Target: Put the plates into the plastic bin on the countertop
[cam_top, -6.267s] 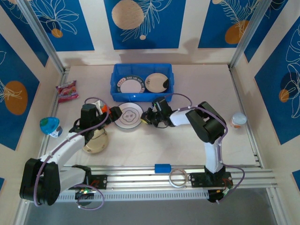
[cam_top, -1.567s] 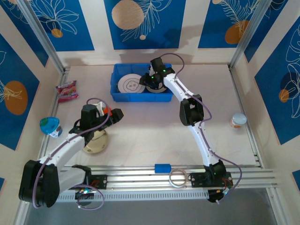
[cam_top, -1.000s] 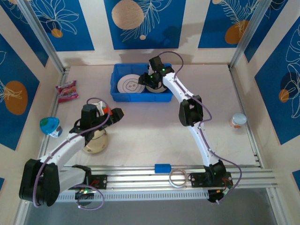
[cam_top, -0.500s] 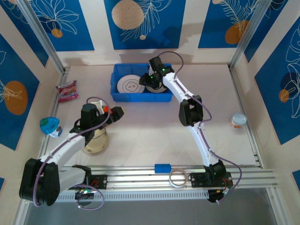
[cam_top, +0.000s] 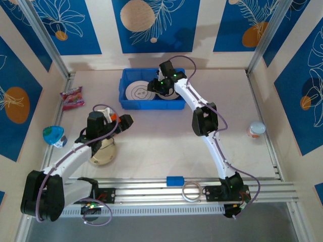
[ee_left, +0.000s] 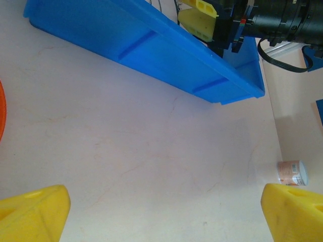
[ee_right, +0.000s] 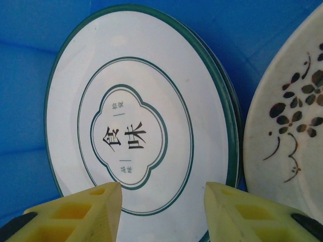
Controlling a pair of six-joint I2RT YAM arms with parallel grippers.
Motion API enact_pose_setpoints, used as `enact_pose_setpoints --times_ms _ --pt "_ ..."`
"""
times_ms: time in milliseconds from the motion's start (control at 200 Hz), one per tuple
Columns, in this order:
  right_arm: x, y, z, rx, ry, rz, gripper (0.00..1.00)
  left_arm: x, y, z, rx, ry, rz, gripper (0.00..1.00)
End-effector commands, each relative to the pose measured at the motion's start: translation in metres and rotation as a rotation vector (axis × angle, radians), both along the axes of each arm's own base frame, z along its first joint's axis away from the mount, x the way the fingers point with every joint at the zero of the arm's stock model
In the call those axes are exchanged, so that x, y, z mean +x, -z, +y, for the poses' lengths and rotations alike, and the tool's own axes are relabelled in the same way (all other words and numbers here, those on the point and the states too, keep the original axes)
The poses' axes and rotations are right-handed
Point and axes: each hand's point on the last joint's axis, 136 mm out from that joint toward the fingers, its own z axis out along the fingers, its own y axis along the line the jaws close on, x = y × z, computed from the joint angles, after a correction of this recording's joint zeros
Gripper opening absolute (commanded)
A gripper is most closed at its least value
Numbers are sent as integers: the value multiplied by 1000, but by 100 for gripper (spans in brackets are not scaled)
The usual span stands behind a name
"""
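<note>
The top camera looks steeply down from above and behind the arm bases, taking in the whole countertop (cam_top: 161,141). The left wrist camera sits low over it, facing the near wall of the plastic bin (ee_left: 151,48) and a small cup (ee_left: 291,172) by the right edge, both also in the top view. The right wrist camera peers from very close into the bin at a green-rimmed plate (ee_right: 136,126).

Ahead of the yellow right claw (ee_right: 162,194), the white plate (ee_right: 136,80) is showing dark-green rings, a lobed green frame and dark characters. Just right of that claw, the cream plate (ee_right: 287,101) is showing dark leaf sprigs. The plastic bin (ee_right: 30,75) around both is showing plain blue. Under the yellow left claw (ee_left: 164,212), the counter (ee_left: 151,166) is showing pale beige.
</note>
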Motion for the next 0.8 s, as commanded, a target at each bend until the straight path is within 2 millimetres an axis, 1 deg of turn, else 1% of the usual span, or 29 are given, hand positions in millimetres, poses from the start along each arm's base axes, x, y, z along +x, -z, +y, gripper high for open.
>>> enact_pose_setpoints --times_ms 0,100,180,210,290,370,465,600,680,795 --pt "5 -49 -6 64 2 -77 47 1 -4 3 18 -11 -29 99" --pt "10 -91 -13 112 17 -174 47 3 -10 4 26 -16 -43 100" --pt "8 -124 -20 142 27 -239 47 5 -13 4 28 -18 -46 100" --pt "5 -137 -22 156 26 -261 47 5 -14 4 29 -17 -47 100" --pt "-8 -163 -23 185 12 -293 47 5 -17 4 26 -21 -49 100" --pt "-27 -177 -23 196 6 -305 46 5 -21 5 14 -34 -51 99" --pt "-53 -185 -21 197 -12 -314 46 4 -29 7 -13 -55 -56 99" --pt "-97 -184 -7 205 -80 -293 45 -1 -39 16 -11 -97 -45 99" --pt "-124 -179 3 207 -121 -267 44 -4 -47 26 -13 -128 -43 99" --pt "-160 -162 21 200 -188 -208 43 -12 -58 43 -25 -176 -53 100"
